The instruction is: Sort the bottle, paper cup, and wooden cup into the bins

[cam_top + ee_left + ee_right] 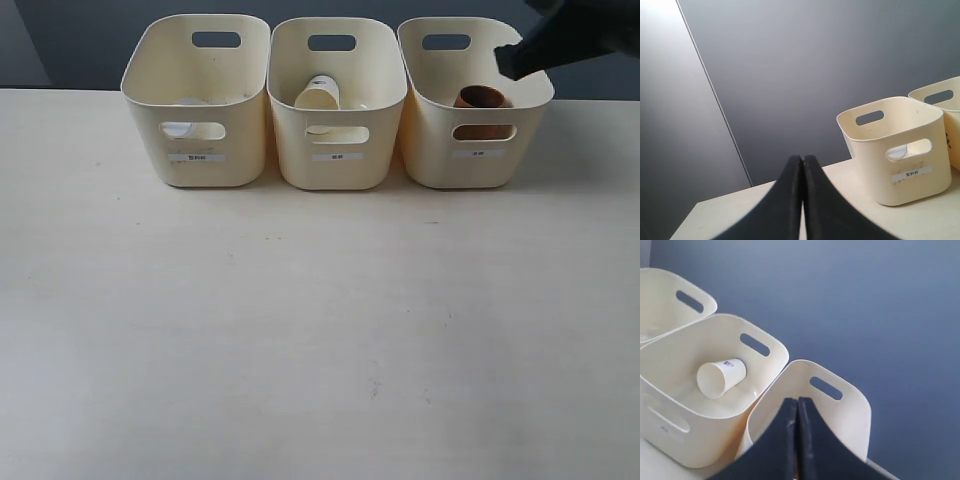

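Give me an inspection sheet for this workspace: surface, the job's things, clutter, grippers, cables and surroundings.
Surface: pale table, a few faint marks.
Job's things: three cream bins in a row at the far edge. The bottle is in the left one, glimpsed only through its front cutout. The paper cup lies on its side in the middle one. The wooden cup is in the right one.
Clutter: nothing seen.
Grippers: left gripper shut, empty, off to the side of the left bin; right gripper shut, empty, over the right bin.
Cables: nothing seen.
Surroundings: dark grey-blue wall behind.
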Motion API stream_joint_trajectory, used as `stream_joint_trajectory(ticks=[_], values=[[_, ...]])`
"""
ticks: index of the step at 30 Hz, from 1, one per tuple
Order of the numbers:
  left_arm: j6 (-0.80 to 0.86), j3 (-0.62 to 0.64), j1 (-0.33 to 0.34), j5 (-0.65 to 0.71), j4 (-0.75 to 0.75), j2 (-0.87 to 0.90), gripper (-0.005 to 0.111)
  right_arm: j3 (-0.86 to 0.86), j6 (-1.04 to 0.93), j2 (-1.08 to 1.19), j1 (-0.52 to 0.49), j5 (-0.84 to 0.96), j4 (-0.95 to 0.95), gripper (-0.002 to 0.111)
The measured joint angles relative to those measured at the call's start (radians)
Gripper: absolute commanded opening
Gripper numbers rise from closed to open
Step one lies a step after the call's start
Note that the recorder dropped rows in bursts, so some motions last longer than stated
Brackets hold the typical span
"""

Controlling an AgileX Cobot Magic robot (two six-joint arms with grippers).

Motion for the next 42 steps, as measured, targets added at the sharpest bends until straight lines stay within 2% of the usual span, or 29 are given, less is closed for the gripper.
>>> stream_joint_trajectory(ticks=[12, 18, 33, 42], values=[[0.000, 0.000, 0.000, 0.000, 0.000, 0.000, 0.000, 0.192, 0.000, -0.466, 0.002, 0.169, 0.107, -0.001], [0.000, 0.000, 0.000, 0.000, 0.000, 0.000, 0.000, 0.274, 0.002, -0.642, 0.002, 0.192, 0.235, -0.001], [0.000, 0.000, 0.000, 0.000, 0.000, 0.000, 0.000, 0.341, 0.004, -0.922, 0.002, 0.362, 0.560, -0.001], [0.000, 0.000, 0.000, 0.000, 0.000, 0.000, 0.000, 0.391, 0.004, -1.080, -0.017, 0.450, 0.614, -0.001]])
